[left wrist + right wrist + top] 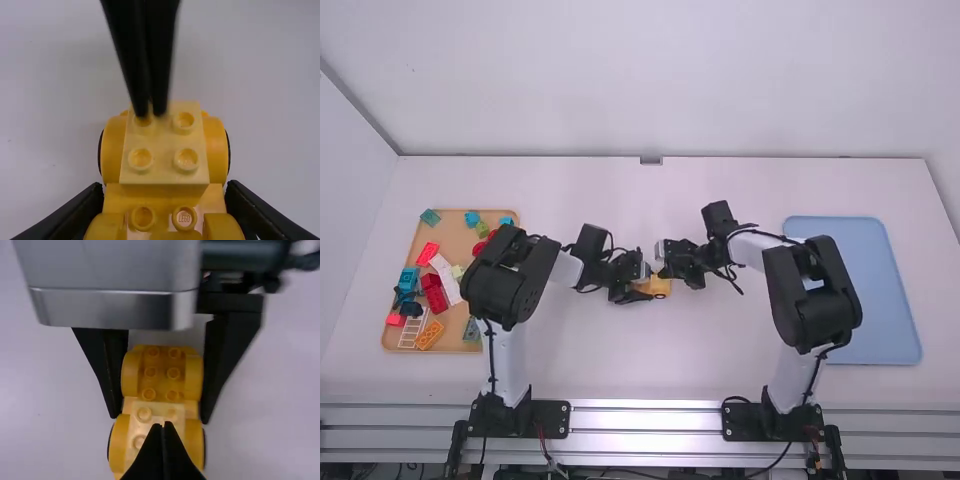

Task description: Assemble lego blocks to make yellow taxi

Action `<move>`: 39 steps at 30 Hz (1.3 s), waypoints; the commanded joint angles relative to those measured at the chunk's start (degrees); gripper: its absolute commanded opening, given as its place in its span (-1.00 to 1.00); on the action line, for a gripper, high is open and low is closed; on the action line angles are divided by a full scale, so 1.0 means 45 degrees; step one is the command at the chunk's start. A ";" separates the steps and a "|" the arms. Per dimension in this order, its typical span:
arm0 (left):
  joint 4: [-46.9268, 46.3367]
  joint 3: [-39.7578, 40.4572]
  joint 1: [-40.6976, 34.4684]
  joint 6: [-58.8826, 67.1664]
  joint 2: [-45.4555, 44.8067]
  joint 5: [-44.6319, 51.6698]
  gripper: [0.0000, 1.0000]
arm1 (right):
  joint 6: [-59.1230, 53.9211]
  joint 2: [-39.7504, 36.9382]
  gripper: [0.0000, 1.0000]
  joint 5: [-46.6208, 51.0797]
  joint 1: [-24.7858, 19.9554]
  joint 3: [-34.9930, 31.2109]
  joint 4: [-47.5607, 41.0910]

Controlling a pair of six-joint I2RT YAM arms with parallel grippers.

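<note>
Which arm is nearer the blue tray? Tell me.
Right. In the high view, the right arm overlaps the edge of the blue tray; the left arm is farther off, by the tan tray.

In the high view, the left arm (pixel 510 278) hides part of the tan tray (pixel 459 337), and the right arm (pixel 812 292) part of the blue tray (pixel 882 300). The left wrist view cuts off the yellow car (pixel 166 150); the right gripper (pixel 664 272), blurred, covers part of one stud (pixel 143 122).
</note>
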 commanded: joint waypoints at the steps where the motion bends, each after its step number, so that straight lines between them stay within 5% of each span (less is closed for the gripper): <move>1: 0.0005 -0.0131 0.0029 0.0126 0.0136 0.0151 0.27 | -0.0136 -0.1428 -1.00 -0.1987 -0.0699 0.0083 -0.0049; 5: 0.0063 -0.0131 -0.0034 0.0126 0.0136 0.0160 0.30 | 0.0316 -0.2618 -0.99 -0.1982 -0.1598 0.0049 -0.0423; 6: 0.0097 -0.0131 0.0015 0.0121 0.0136 0.0155 0.32 | 0.0651 -0.2900 -0.70 -0.1462 -0.1855 0.0049 -0.0622; 7: 0.0097 -0.0131 0.0015 0.0121 0.0136 0.0151 0.32 | 0.0699 -0.2934 -0.65 -0.1389 -0.1889 0.0049 -0.0646; 8: 0.0097 -0.0131 0.0000 0.0126 0.0136 0.0146 0.35 | 0.1103 -0.3118 -0.16 -0.0806 -0.2108 0.0049 -0.0753; 11: 0.0097 -0.0131 -0.0058 0.0121 0.0136 0.0155 0.51 | 0.1666 -0.3254 0.35 -0.0078 -0.2429 0.0049 -0.0777; 13: 0.0097 -0.0131 -0.0019 0.0083 0.0136 0.0204 0.80 | 0.1802 -0.3298 0.75 -0.0078 -0.2599 0.0049 -0.0947; 15: 0.0092 -0.0126 0.0044 0.0078 0.0112 0.0199 0.97 | 0.1778 -0.3298 0.84 -0.0155 -0.2652 0.0049 -0.1010; 25: -0.0743 -0.0131 0.0729 -0.1107 -0.1588 0.0136 0.98 | 0.1831 -0.3298 0.99 0.0306 -0.2025 0.0049 -0.0704; 39: -0.7155 -0.0131 0.4823 -0.2341 -0.7694 -0.0874 0.97 | 0.4619 -0.3298 0.97 0.2895 -0.0806 0.0087 0.1399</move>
